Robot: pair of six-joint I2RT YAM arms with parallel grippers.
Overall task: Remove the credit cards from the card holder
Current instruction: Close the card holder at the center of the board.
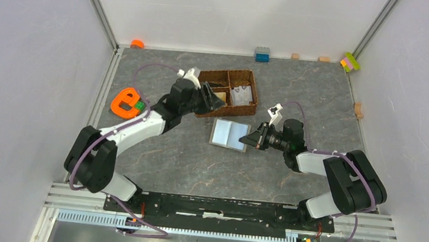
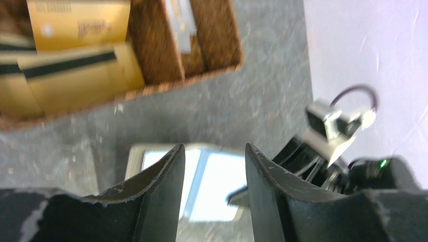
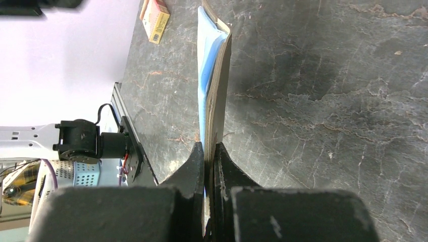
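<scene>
The dark grey stone-patterned table [image 1: 289, 181] carries a brown woven divided basket [image 1: 246, 76] toward the back. Just in front of it, the flat grey folding card holder [image 1: 230, 134] lies spread open, pale-blue insides up. Orange-tan plastic credit cards [image 2: 75, 75] with black stripes lie in one basket compartment, out of the holder. The right gripper [image 1: 247, 140] pinches the holder's edge, seemingly to keep it steady and open. The left gripper [image 1: 214, 100] hovers by the basket, fingers spread and empty, well placed for dropping cards in.
</scene>
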